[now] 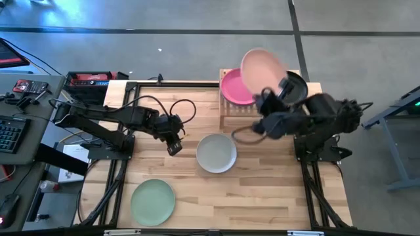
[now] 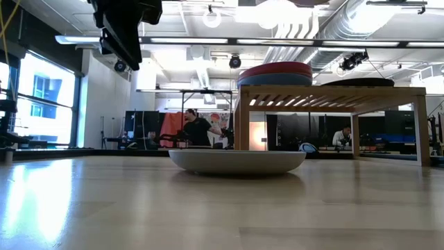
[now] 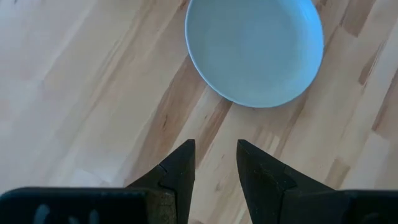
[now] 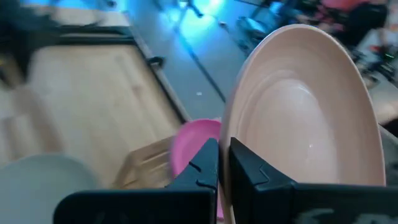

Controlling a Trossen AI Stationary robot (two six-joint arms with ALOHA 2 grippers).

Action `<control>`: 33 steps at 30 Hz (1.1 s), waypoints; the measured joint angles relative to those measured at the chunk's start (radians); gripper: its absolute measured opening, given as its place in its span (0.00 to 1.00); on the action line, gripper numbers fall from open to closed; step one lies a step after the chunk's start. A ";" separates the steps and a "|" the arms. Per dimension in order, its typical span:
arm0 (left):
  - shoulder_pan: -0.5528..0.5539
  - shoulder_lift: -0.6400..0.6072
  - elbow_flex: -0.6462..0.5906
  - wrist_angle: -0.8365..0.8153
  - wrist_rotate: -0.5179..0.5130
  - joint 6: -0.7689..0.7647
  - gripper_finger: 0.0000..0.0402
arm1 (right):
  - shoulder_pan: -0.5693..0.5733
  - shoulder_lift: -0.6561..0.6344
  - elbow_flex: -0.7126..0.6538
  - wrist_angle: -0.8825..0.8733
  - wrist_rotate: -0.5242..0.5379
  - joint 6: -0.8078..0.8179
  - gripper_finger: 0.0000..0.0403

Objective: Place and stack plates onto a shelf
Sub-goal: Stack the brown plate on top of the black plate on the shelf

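My right gripper (image 4: 224, 163) is shut on the peach-pink plate (image 1: 262, 71) and holds it in the air over the shelf (image 1: 231, 111). On the shelf's left half sits a stack topped by the magenta plate (image 1: 233, 88), with a blue plate (image 2: 274, 80) beneath it. The black plate (image 1: 298, 84) rests on the shelf's right half. The off-white plate (image 1: 216, 152) lies flat on the table, and the mint green plate (image 1: 152, 201) lies near the near edge. My left gripper (image 3: 215, 155) is open and hovers to the left of the off-white plate (image 3: 255, 50). My right gripper pinches the peach-pink plate's rim (image 4: 226, 140) between its two fingers, one on the hollow face and one on the back. The plate is lifted clear and tilted, its far rim (image 1: 252, 54) reaching past the shelf's far edge.
The shelf (image 2: 329, 90) stands on legs at the table's far edge, with open room under it. Bare tabletop (image 1: 275, 190) lies between the two plates on the table and toward the right near corner. Cables (image 1: 184, 108) lie by the left arm. People (image 2: 198, 128) show in the room behind.
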 joint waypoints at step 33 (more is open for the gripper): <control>0.230 0.000 0.000 -0.023 0.000 0.350 0.26 | -0.602 -0.055 -0.001 0.001 -0.146 -0.049 0.00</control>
